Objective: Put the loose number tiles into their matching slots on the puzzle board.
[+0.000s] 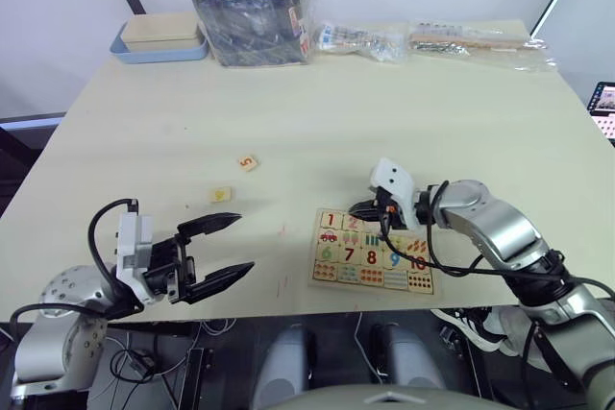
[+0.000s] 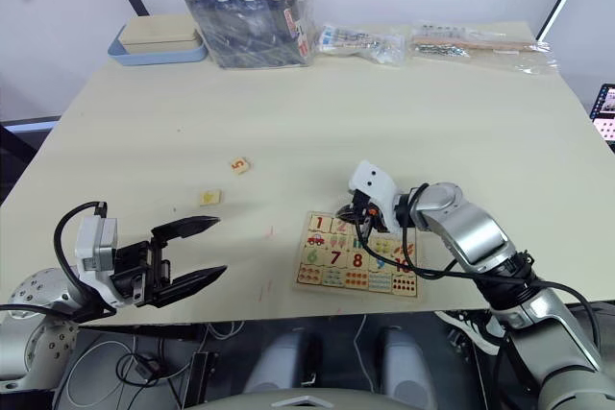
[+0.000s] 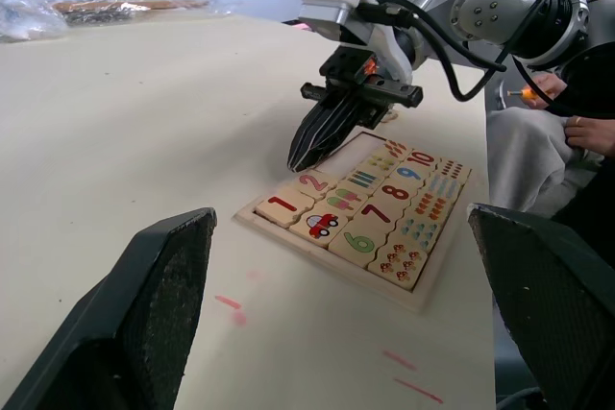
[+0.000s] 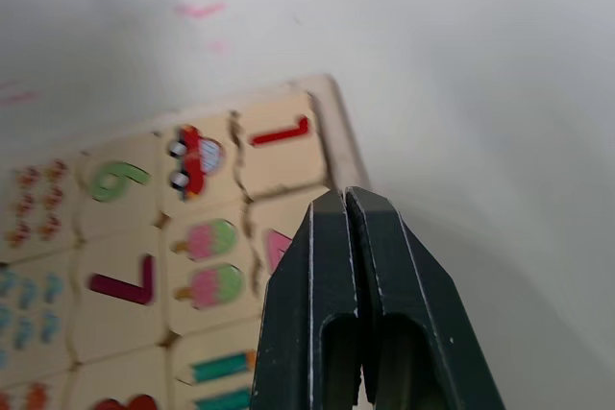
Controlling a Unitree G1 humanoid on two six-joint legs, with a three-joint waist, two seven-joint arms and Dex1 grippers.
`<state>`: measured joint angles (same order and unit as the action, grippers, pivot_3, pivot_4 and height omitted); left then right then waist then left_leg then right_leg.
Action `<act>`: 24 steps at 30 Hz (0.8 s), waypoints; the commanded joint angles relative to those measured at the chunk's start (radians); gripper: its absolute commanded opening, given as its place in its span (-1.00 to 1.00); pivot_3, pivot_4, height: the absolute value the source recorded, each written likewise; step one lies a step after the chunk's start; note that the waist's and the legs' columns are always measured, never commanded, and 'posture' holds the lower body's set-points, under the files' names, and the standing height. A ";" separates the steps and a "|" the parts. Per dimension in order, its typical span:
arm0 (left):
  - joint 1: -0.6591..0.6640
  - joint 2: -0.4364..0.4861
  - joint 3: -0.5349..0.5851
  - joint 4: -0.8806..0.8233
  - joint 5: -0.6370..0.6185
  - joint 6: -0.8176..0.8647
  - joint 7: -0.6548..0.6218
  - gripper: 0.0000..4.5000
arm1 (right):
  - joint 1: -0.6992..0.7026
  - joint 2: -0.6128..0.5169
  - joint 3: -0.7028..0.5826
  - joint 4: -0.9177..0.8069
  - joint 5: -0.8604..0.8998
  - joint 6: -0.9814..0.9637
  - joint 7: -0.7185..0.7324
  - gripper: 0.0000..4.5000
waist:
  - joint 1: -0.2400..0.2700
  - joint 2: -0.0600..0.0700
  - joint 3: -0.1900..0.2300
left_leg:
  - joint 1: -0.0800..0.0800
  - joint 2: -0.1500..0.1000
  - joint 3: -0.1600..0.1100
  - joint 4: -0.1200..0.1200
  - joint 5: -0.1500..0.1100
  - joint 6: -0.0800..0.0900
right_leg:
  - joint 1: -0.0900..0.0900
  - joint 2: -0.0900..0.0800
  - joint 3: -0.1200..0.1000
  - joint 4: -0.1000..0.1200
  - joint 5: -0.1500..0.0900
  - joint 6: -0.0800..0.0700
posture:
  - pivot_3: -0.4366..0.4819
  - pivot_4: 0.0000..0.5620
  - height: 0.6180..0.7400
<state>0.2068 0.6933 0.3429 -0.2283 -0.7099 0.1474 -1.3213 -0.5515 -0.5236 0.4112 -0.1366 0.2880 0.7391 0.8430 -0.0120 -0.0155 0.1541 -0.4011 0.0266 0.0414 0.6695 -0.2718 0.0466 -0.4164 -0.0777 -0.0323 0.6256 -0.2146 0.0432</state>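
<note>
— While our left pincer (image 1: pixel 216 249) hung wide open and empty at the worktop's (image 1: pixel 404 112) near edge, what did our right pincer (image 3: pixel 306 149) need?
— Closed on nothing above the puzzle board's (image 1: pixel 370 251) top row, we judged it should press the 2 tile (image 3: pixel 315 180) flush; the 5 tile (image 1: pixel 248 162) and another loose tile (image 1: pixel 221 194) lay farther off.

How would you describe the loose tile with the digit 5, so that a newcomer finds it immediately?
Start at the puzzle board near the table's front edge, then look to the robot's left, further back. Two small wooden tiles lie there apart; the tile with the orange 5 is the farther one, while the nearer tile bears a yellowish mark.
</note>
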 commanded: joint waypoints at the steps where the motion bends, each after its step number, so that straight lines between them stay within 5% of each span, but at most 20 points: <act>1: -0.004 0.002 0.000 -0.045 -0.011 -0.001 0.007 1.00 | -0.001 0.002 -0.036 -0.013 -0.006 -0.011 -0.001 -0.99 | 0.000 0.000 0.000 | 0.000 0.000 0.000 0.000 0.000 0.000 | 0.000 0.000 0.000 0.000 0.000 0.000 | -0.05 -0.47 1.00; 24: 0.003 -0.013 -0.001 -0.049 -0.008 -0.007 0.012 1.00 | 0.008 -0.013 -0.006 -0.027 -0.040 0.007 0.036 -0.99 | 0.000 0.000 0.000 | 0.001 0.000 0.000 0.000 0.000 0.000 | 0.001 0.000 0.000 0.000 0.000 0.000 | -0.05 -0.47 1.00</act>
<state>0.2065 0.6809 0.3410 -0.2455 -0.7098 0.1473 -1.3102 -0.5455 -0.5327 0.4128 -0.1395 0.2495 0.7418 0.8674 -0.0118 -0.0157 0.1540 -0.4002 0.0265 0.0414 0.6697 -0.2717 0.0466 -0.4153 -0.0775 -0.0323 0.6257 -0.2145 0.0433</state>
